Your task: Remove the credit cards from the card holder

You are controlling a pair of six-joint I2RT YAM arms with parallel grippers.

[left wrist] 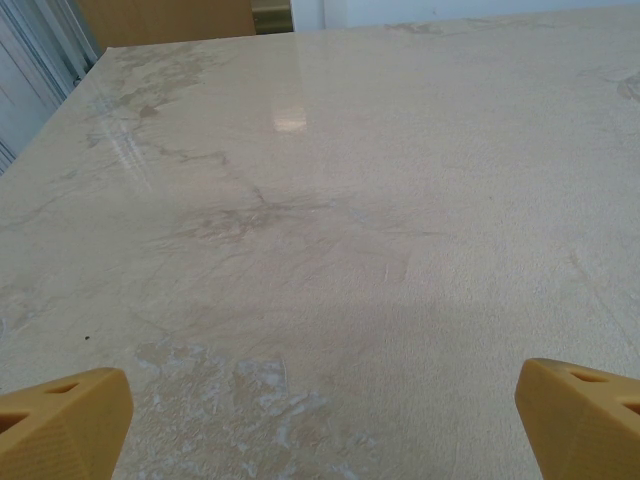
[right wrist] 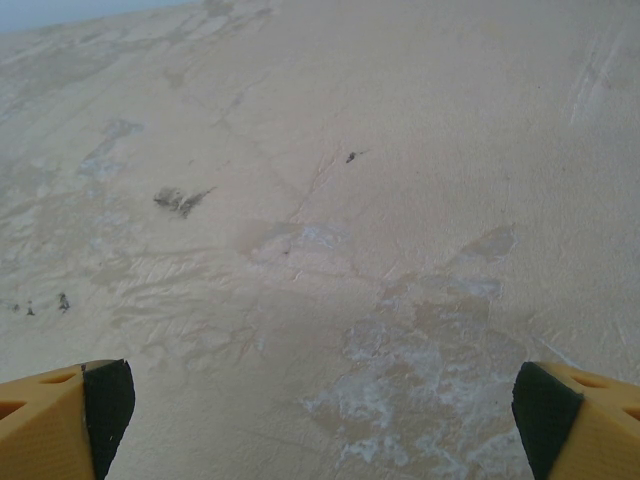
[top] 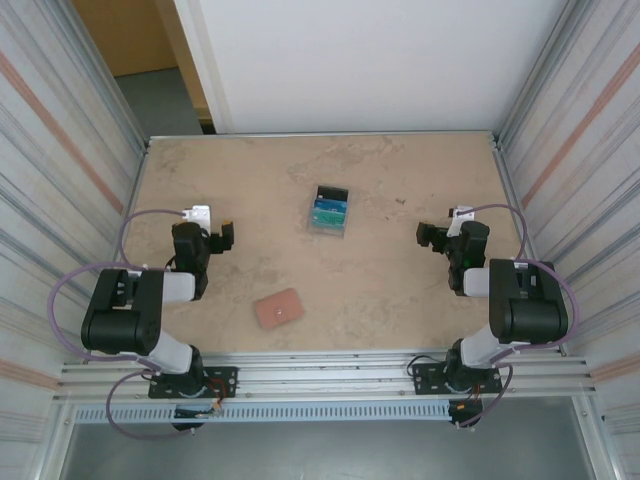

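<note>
The card holder (top: 278,310) is a small clear plastic box on the table, near the middle. The credit cards (top: 329,212) are inside it, black at the far end, then teal and light blue. My left gripper (top: 226,237) hovers left of the box, open with nothing between its fingers. In the left wrist view its yellow fingertips (left wrist: 65,425) stand wide apart over bare table. My right gripper (top: 431,236) is open to the right of the cards; its fingertips (right wrist: 575,420) frame bare tabletop.
The beige, stained table (top: 400,290) is walled by ribbed metal panels on the left (top: 60,160) and right (top: 580,150). A white panel (top: 360,60) closes the back. An aluminium rail (top: 330,375) with both arm bases runs along the front edge.
</note>
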